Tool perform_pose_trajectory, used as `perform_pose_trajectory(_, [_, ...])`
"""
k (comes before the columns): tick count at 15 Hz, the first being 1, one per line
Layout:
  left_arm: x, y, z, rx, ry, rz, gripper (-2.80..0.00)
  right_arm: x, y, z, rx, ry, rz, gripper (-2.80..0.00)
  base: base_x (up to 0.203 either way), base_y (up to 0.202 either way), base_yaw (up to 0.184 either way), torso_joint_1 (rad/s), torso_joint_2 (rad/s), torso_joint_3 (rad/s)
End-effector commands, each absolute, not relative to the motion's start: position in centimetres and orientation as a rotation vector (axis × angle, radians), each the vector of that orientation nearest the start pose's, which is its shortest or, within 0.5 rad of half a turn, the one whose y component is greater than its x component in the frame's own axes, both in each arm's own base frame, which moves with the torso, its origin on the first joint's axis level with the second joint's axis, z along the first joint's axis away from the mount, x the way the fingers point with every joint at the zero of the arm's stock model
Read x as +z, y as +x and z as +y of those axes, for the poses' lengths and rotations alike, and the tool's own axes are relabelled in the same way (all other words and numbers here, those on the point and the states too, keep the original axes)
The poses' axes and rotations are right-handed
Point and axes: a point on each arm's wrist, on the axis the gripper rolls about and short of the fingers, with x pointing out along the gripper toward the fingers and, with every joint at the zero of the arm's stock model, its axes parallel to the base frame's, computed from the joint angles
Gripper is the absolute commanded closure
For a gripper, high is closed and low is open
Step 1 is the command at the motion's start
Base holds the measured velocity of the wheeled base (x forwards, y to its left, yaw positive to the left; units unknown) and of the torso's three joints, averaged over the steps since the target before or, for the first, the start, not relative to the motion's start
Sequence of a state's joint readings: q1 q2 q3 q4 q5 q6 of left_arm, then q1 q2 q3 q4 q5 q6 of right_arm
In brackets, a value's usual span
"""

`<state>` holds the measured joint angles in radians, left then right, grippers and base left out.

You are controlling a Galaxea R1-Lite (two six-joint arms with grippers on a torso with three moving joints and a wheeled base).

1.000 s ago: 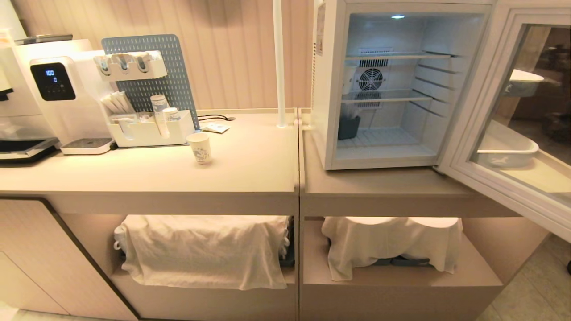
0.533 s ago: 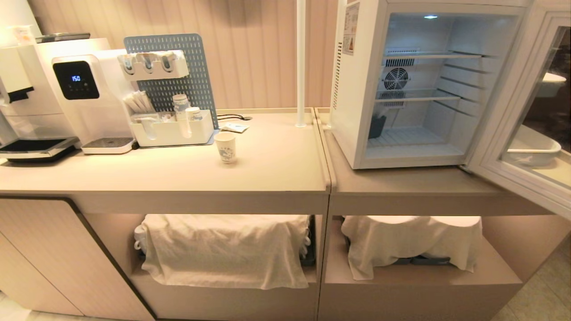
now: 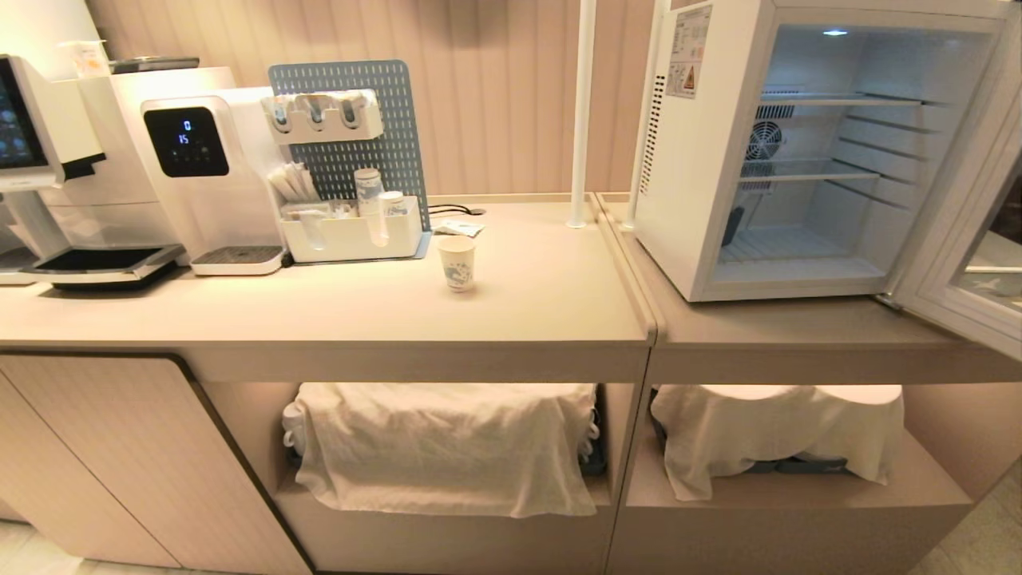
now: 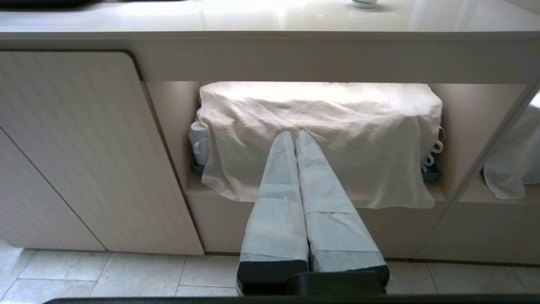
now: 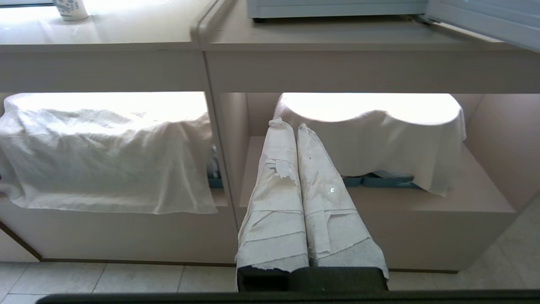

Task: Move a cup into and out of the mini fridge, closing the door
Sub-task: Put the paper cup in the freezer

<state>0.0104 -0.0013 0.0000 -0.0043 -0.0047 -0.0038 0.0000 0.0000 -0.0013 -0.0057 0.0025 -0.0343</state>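
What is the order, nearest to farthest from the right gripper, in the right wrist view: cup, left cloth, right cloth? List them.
1. Right cloth: on the shelf just ahead of the right gripper.
2. Left cloth: in the neighbouring shelf bay.
3. Cup: up on the countertop, beyond the left cloth.

- The small white paper cup with blue print (image 3: 457, 263) looks matt.
- The beige tabletop (image 3: 335, 307) is smooth, with a soft sheen.
- The white boxy mini fridge (image 3: 703, 176) has a smooth, glossy shell and thin clear shelves (image 3: 806, 169).
- Its white-framed door (image 3: 970, 239) holds a reflective glass panel.
- The crumpled white cloths (image 3: 443, 443) on the lower shelf look woven and rough.
- The left pincer (image 4: 294, 137) and right pincer (image 5: 291, 126) wear wrinkled, torn white tape.
- The blue-grey perforated board (image 3: 375, 136) looks matt.
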Motion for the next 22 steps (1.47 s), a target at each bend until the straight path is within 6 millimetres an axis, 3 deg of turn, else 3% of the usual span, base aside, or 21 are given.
perform_pose_trajectory(1, [7.6,-2.28,-0.03,0.006,-0.005,-0.005,0.0,7.63,-2.28,0.01,0.003,-0.034,-0.006,0.0,0.0,0.187,-0.003,-0.002,0.0,-0.002])
perform_pose_trajectory(22, [7.6,-2.28,-0.03,0.006,-0.005,-0.005,0.0,7.65,-2.29,0.01,0.003,-0.034,-0.008,0.0,0.0,0.191,0.0,0.002,0.0,0.002])
